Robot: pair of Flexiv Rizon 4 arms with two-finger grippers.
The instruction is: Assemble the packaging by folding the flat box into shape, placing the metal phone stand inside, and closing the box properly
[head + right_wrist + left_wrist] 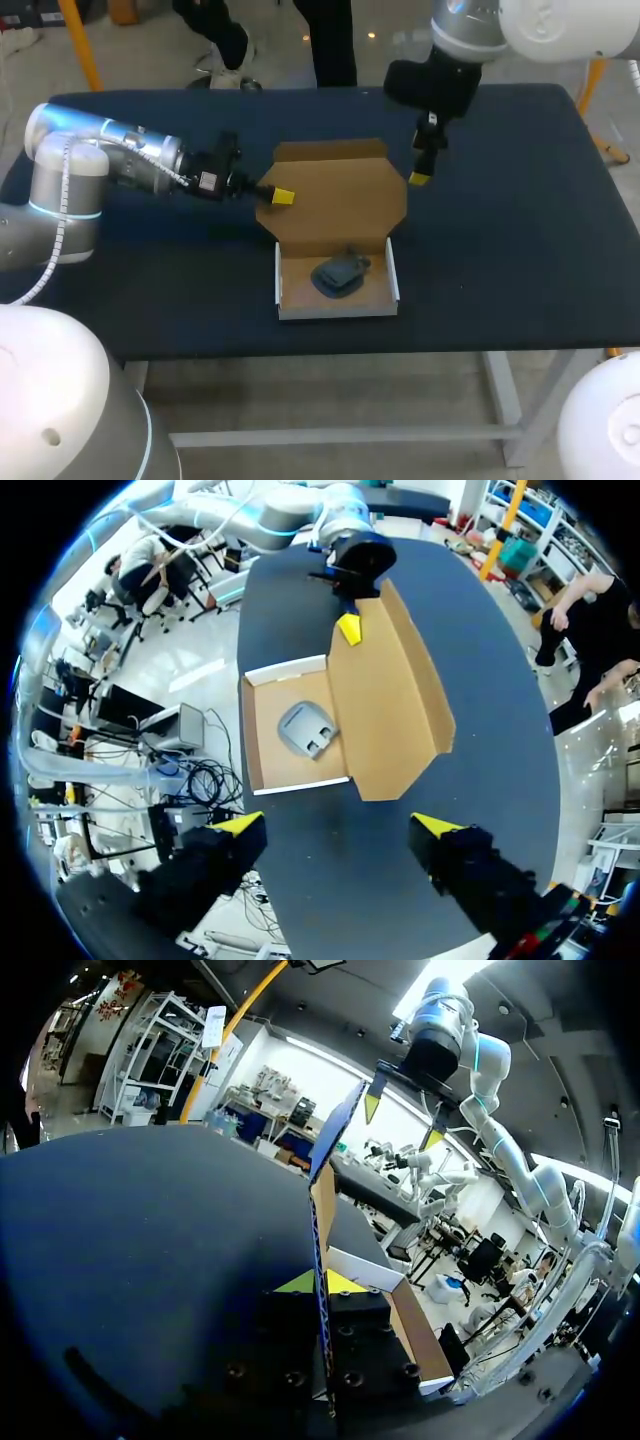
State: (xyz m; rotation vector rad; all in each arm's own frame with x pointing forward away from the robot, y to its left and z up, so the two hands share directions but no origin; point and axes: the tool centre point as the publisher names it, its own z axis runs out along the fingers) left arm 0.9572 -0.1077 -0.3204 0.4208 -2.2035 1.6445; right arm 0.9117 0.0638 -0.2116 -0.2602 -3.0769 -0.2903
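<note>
Table: we've got the dark blue table [520,250] under everything, both arms in over it from their own sides.
Box: the cardboard box [292,292] sits near the table's front edge, about the middle. It's folded into shape and wide open, with white outer walls and a brown inside.
Lid: the lid [345,200] rises from the tray's far wall, opened back away from us, its tuck flap along the far edge.
Left gripper: the left gripper [322,1282] is at the lid's left edge. The cardboard runs edge-on between the two yellow tips and both press it, so we call that clamped on the lid.
Right gripper: the right gripper [338,825] hovers by the lid's right corner, fingers spread wide, nothing in them.
Phone stand: the grey phone stand [338,275] lies inside the tray, about midway between its left and right sides.
</note>
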